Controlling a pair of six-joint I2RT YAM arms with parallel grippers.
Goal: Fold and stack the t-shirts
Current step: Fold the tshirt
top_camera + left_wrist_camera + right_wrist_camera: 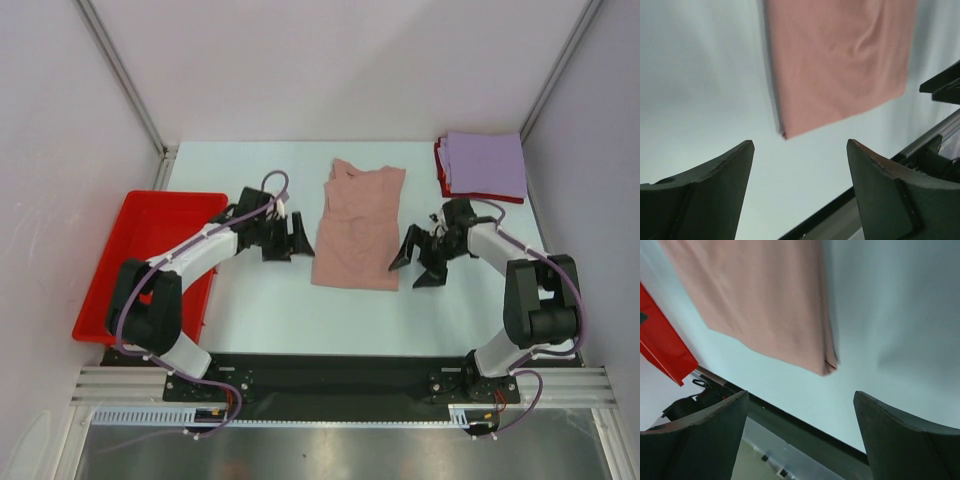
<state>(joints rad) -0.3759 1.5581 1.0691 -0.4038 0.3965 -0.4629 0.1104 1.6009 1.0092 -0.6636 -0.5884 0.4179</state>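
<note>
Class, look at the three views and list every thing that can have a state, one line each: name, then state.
pink t-shirt, folded into a long strip, lying flat, unheld, not yet stacked.
lavender t-shirt, folded, on top of the red one.
red t-shirt, folded, bottom of the stack.
left claw, open, empty, beside the pink t-shirt.
right claw, open, empty, at its other side.
red tray, right way up.

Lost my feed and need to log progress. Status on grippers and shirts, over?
Both open, empty: left gripper and right gripper flank the pink t-shirt. Shirt partly folded mid-table, not yet on the lavender-and-red stack, far right. No obstacle seen between them.
</note>
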